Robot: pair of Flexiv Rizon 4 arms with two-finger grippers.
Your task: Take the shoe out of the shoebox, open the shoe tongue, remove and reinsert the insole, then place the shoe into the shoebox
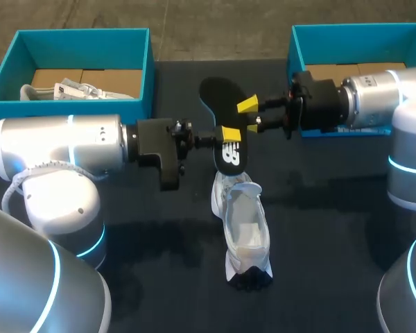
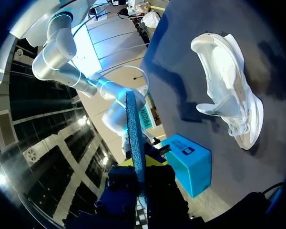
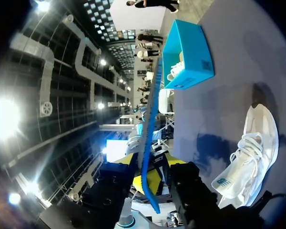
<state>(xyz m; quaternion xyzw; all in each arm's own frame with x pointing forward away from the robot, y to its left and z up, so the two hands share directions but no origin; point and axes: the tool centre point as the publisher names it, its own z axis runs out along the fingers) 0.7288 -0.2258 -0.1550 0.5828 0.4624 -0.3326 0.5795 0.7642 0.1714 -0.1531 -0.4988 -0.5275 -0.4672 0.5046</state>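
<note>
Nearest, on the dark matte worktop (image 1: pixel 333 229), a white shoe (image 1: pixel 241 229): upright on its sole, lengthwise away from the robot. Woven mesh upper, white laces, mouth wide open, a dark patch (image 1: pixel 251 279) at its near end. On its tongue, in the right wrist view, a small blue logo (image 3: pixel 222 182), too small to read.

Just past the shoe's far end, held off the worktop, a black insole (image 1: pixel 225 125): flat, smooth, long and rounded, with a white printed mark (image 1: pixel 230 154) toward its nearer end. Edge-on in both wrist views, a thin grainy blue strip.

Pinched by the left hand only. Left hand (image 1: pixel 229 134) closed on the nearer part, one yellow tip on top, the other hidden beneath. Right hand (image 1: pixel 249 107) part open around the middle part from the opposite side. In the left wrist view, yellow tips pressed against both faces of the insole.

Farthest, two teal cardboard shoeboxes, lids off. Left shoebox (image 1: pixel 69 109) with a brown inner floor and a white shoe inside. Right shoebox (image 1: pixel 360 29) partly hidden behind the right arm (image 1: pixel 374 97). In the left wrist view, a dark label (image 2: pixel 188 151) on a box end, print unreadable.
</note>
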